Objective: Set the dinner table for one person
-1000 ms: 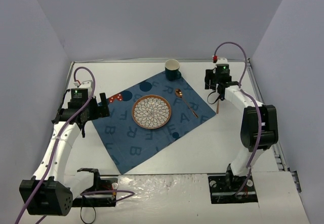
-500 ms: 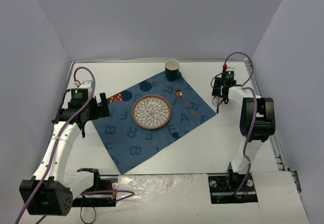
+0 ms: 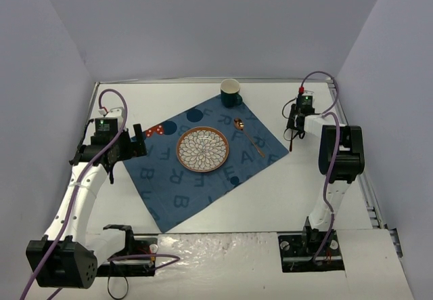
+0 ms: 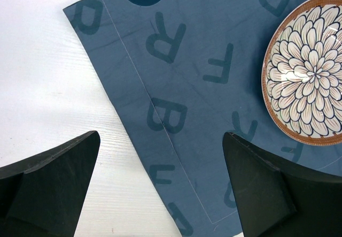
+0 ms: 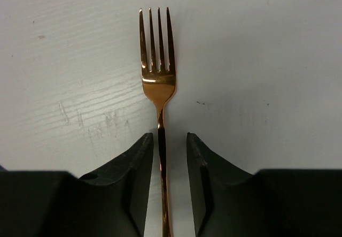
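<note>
The white dinner table [image 3: 291,191] carries a dark blue letter-printed placemat [image 3: 196,185]. A flower-patterned plate [image 3: 203,150] sits at the placemat's middle, with a copper spoon [image 3: 249,136] to its right and a dark blue mug [image 3: 231,93] at the far corner. A copper fork [image 5: 158,76] lies on the bare table right of the placemat [image 3: 291,144]. My right gripper [image 5: 170,140] is low over the fork, narrowly open, its fingers on either side of the handle. My left gripper [image 4: 161,135] is open and empty above the placemat's left edge.
The plate also shows at the right of the left wrist view [image 4: 310,76]. Grey walls close in the table on three sides. The right arm's elbow [image 3: 338,154] is folded up near the right table edge. Both arm bases stand at the near edge.
My right arm has folded back, and its gripper has shifted right and come down over the fork. The left arm and the tableware have not moved.
</note>
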Robot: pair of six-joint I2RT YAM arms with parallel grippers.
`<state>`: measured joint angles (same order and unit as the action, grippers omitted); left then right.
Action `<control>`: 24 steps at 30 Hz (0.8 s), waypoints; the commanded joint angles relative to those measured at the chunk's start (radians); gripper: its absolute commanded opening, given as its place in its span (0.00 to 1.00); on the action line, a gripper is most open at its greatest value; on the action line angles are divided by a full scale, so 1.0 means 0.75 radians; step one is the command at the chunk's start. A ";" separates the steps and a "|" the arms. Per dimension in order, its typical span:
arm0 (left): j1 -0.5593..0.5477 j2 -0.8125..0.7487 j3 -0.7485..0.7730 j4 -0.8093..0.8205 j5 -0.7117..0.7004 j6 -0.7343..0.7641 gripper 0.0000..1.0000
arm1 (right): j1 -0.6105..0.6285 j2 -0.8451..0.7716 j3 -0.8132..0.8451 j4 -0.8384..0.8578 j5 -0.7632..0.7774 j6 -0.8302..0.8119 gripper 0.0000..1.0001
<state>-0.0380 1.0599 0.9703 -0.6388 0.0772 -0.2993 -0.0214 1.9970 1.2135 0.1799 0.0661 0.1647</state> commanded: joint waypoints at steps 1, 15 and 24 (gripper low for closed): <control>0.008 -0.012 0.021 0.052 -0.012 0.002 0.97 | -0.012 0.037 0.026 0.001 0.046 0.006 0.21; 0.009 -0.022 0.018 0.059 -0.009 -0.003 0.97 | 0.042 -0.305 0.029 -0.072 0.058 -0.100 0.00; 0.010 -0.095 0.054 0.014 0.008 -0.051 0.97 | 0.430 -0.652 0.003 -0.171 0.027 -0.035 0.00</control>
<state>-0.0380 1.0519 0.9703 -0.6382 0.0790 -0.3080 0.1501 1.6187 1.2045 0.0706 0.0927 0.1068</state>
